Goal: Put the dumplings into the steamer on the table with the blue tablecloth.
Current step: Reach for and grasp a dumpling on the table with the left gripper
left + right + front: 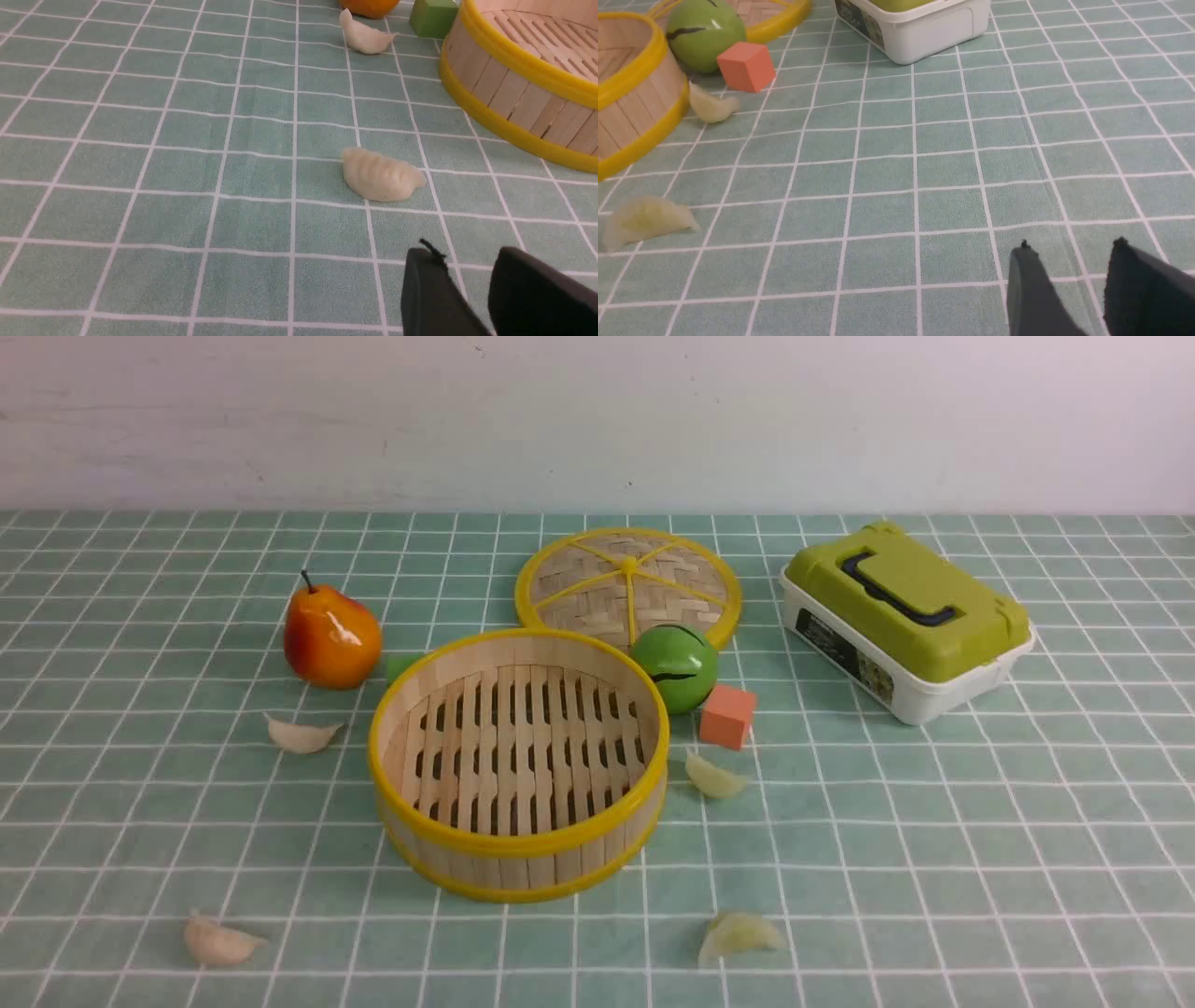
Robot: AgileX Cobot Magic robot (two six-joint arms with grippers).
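Dumplings [299, 735] first: all four are lying loose on the cloth around the steamer, none inside it.

Okay, big to small. The counter [934, 859] is covered by the blue tablecloth [140, 821], teal with a white grid. The steamer [518, 847] sits upright around mid-counter, with nothing on its slatted floor. The box [906, 616], green top with a dark handle over a white base, is off toward the right edge, well apart from the steamer. The woven lid [628, 581] lies flat just behind the steamer, toward the far edge.

The pear [331, 637] stands on the steamer's left-edge side. The green apple [675, 665] is tucked between the steamer and the lid's rim. An orange cube [727, 716] sits just beside the apple, and a green block [401, 665] peeks out between pear and steamer.

Small stuff now. The far-left dumpling [299, 735] lies near the pear, and the far-right dumpling [714, 777] is just beside the steamer wall, near the cube. The near-left dumpling [219, 941] and near-right dumpling [739, 933] lie toward the near edge, on either side of the steamer.

The left claw [465, 256] has its fingers parted a little with nothing between them. The near-left dumpling is ahead of it, not touching. The right claw [1071, 247] is the same, slightly parted and empty over bare cloth, well apart from the near-right dumpling.
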